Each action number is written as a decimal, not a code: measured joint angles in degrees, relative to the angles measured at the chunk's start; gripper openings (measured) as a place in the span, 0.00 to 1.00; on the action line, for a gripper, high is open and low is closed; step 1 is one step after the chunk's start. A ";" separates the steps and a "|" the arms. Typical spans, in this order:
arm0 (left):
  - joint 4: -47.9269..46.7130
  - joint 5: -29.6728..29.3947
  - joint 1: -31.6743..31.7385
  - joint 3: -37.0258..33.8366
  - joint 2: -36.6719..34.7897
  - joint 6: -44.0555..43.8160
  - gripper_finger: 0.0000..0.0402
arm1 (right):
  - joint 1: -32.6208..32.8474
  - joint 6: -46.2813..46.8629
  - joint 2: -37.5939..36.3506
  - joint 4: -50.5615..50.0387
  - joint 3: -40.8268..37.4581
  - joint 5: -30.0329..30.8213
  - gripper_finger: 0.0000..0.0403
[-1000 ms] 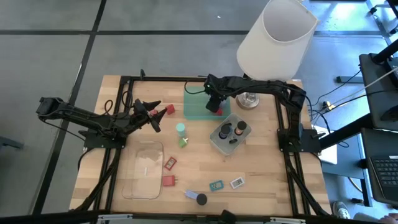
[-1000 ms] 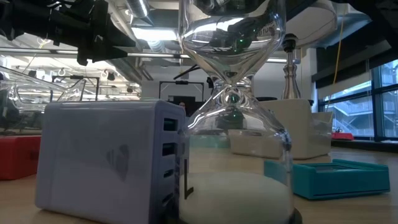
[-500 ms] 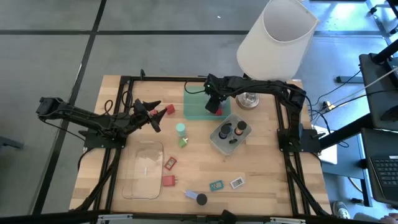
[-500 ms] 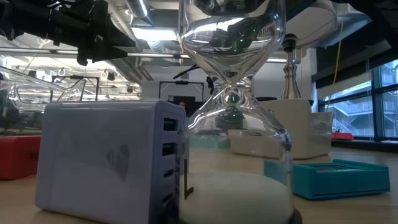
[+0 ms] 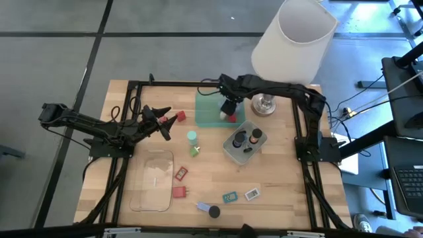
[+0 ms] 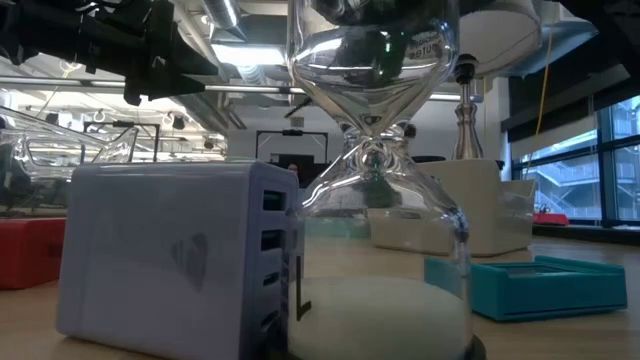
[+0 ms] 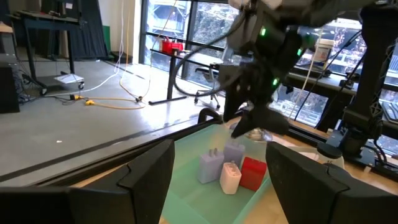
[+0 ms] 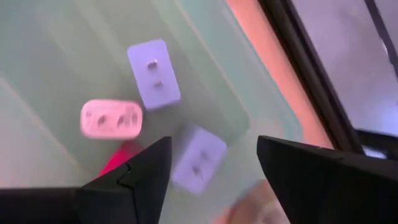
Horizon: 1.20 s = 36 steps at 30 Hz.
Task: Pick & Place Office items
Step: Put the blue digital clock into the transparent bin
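Observation:
My right gripper [image 5: 229, 106] [image 8: 211, 186] hovers open over the green tray [image 5: 210, 109], touching nothing. Below it in the tray lie two pale blue-grey pieces [image 8: 153, 73] [image 8: 198, 155], a white piece [image 8: 112, 119] and a red block [image 8: 121, 158]. My left gripper [image 5: 165, 122] [image 7: 217, 186] waits open near the table's left, level, pointing at the tray; a red block [image 5: 180, 117] lies on the table just off its fingertips. A teal disc [image 5: 192, 137], red blocks [image 5: 180, 174] [image 5: 179, 192], cards [image 5: 230, 197] [image 5: 252, 194] and a black cap [image 5: 214, 211] lie on the wood.
A grey tray [image 5: 232, 153] with black round caps sits right of centre. A clear tray [image 5: 153, 180] lies near the left front. The white-shaded lamp [image 5: 294, 39] stands at the far right corner, over the right arm. An hourglass [image 6: 375, 200] and a pale charger [image 6: 170, 260] fill the low view.
My right gripper has shifted a little toward the table's far right over the green tray, uncovering a white piece beside the red block there. The left arm has kept still.

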 joint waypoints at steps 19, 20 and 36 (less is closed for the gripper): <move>-3.04 4.66 0.00 -0.02 -0.02 -4.82 0.63 | 24.76 4.35 -4.75 -33.02 8.95 -0.29 0.53; -3.04 5.29 -0.02 -0.02 0.01 -5.08 0.63 | 26.87 4.35 -5.71 -32.51 8.02 -0.72 0.53; -2.75 9.05 -0.02 -0.02 0.01 -6.61 0.63 | 54.76 11.89 -18.48 18.09 -25.97 -1.93 0.53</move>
